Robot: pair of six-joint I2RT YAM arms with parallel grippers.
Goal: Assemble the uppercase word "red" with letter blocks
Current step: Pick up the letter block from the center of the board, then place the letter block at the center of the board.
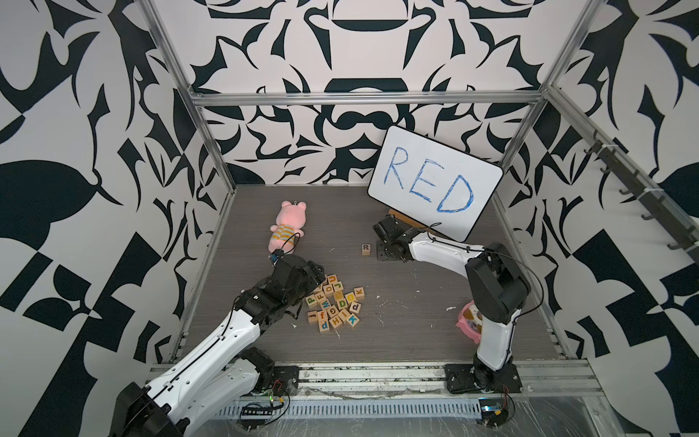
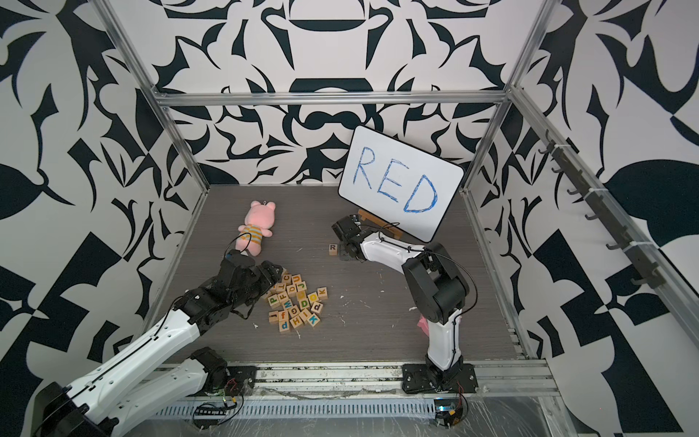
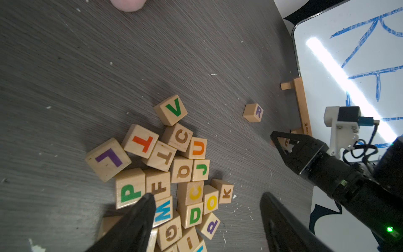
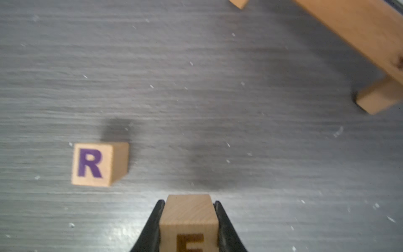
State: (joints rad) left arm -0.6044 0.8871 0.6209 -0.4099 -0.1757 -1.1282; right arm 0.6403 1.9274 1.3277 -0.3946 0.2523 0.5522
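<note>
In both top views the R block [image 1: 366, 248] [image 2: 333, 248] stands alone on the table [image 1: 416, 310], just beside the right arm's wrist and well apart from the pile of blocks [image 1: 334, 302].

In the left wrist view the left gripper [image 3: 207, 218] hangs over that pile, jaws apart and holding nothing. The green D block [image 3: 194, 215] lies below the gap.

In the right wrist view the right gripper [image 4: 188, 204] is clamped on a brown-lettered block [image 4: 188, 210], its letter cut off. The R block sits near, not touching.
</note>
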